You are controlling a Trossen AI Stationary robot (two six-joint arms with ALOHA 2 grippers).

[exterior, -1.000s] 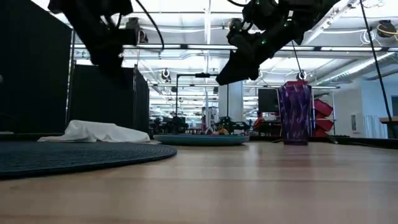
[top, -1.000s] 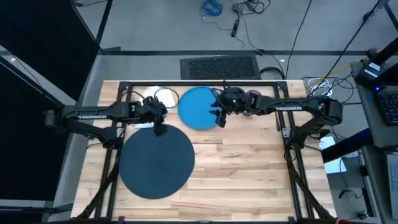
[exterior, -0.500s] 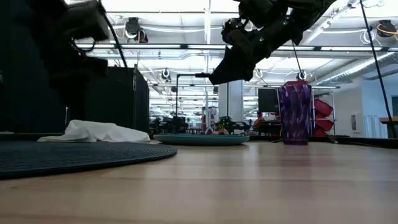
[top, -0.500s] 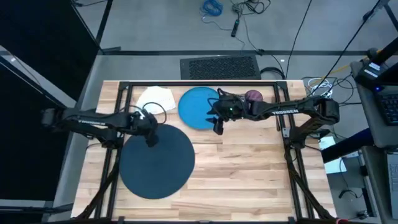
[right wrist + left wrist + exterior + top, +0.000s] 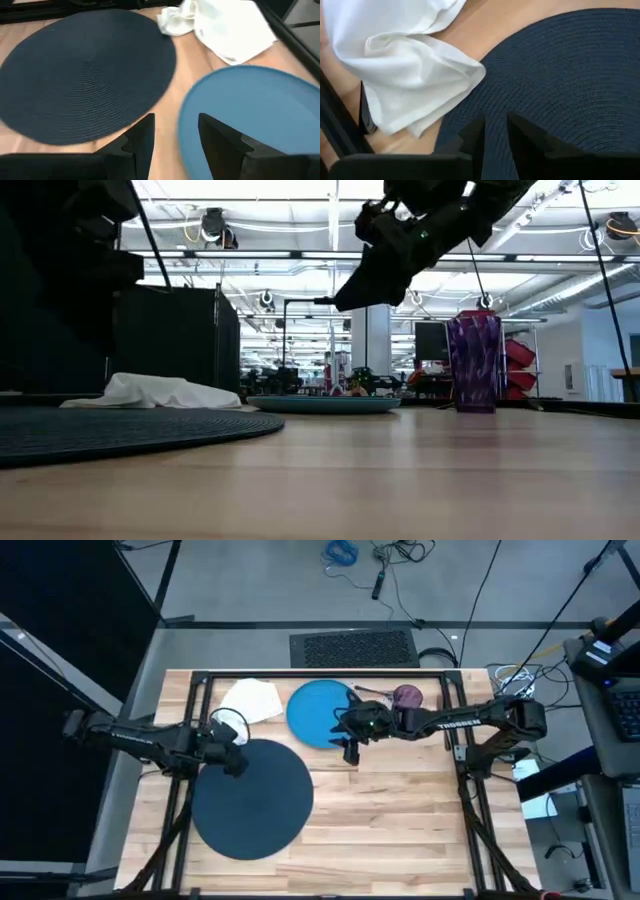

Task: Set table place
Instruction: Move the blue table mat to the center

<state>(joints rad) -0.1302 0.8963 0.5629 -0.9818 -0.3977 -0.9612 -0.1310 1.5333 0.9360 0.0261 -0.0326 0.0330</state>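
Jaws spread and empty on the right gripper [image 5: 349,747], hovering over the near rim of the blue plate [image 5: 318,712], plate edge just beside the fingers [image 5: 218,141]. Left gripper [image 5: 232,762] jaws narrowly apart, holding nothing, above the far-left edge of the navy mat [image 5: 252,797]; white napkin [image 5: 250,698] lies just beyond that edge on the table [image 5: 400,810]. Purple cup [image 5: 407,696] stands right of the plate.

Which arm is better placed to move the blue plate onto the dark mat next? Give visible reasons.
Probably the right. The right gripper, fingers open, hovers at the blue plate's near edge. The left gripper hangs over the dark mat's rim, near the white napkin, farther from the plate.
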